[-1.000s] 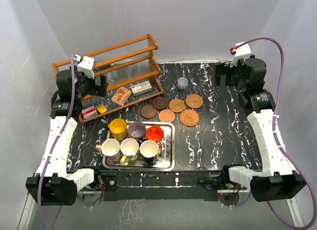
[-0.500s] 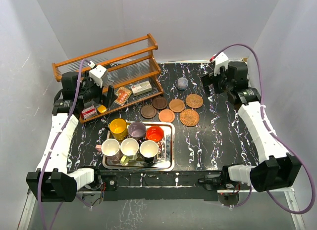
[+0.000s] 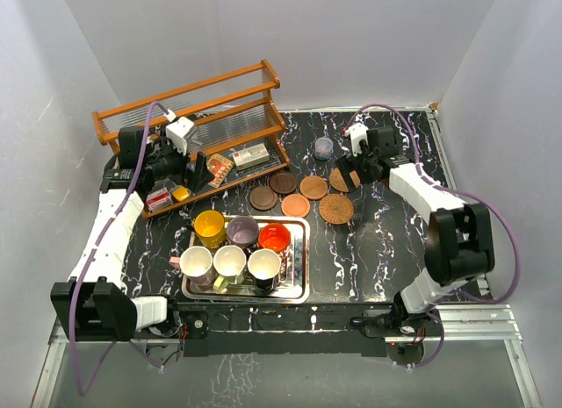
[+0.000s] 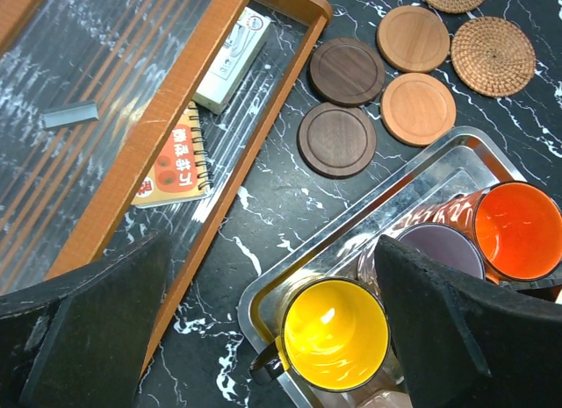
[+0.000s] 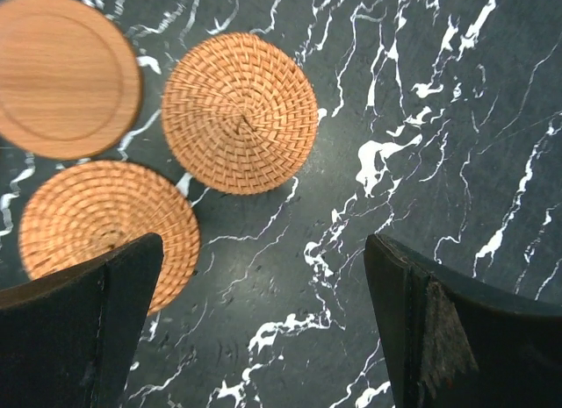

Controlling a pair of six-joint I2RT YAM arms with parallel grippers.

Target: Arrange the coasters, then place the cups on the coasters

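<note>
Both empty, nothing gripped. Seeing right hand (image 5: 262, 243) with fingers spread wide, hanging over the two woven reddish-orange round coasters (image 5: 240, 112) at the far middle of the black marbled surface (image 5: 457, 118). Probably lining up a first pick; touching nothing.

Same wide spread on left hand (image 4: 270, 250), hanging by the front rail of the wooden slatted rack (image 4: 167, 118), looking down toward the silver metal tray (image 3: 299, 268).

Counting six coasters in one loose cluster: two dark brown wooden discs (image 4: 336, 139), two smooth orange-brown discs (image 4: 418, 108), plus the woven pair. Bunched too close for mugs to sit side by side, hence spreading first.

Six handled ceramic mugs (image 3: 243, 230) packed in the tray in two rows of three. None on a coaster yet.

Hard to read:
- Mug handles mostly hidden by neighbours.
- Front mug row out of frame in the left wrist view.
- Nearer woven coaster partly behind a right finger (image 5: 79, 329).
- Can't tell whether the woven pair touch.
</note>
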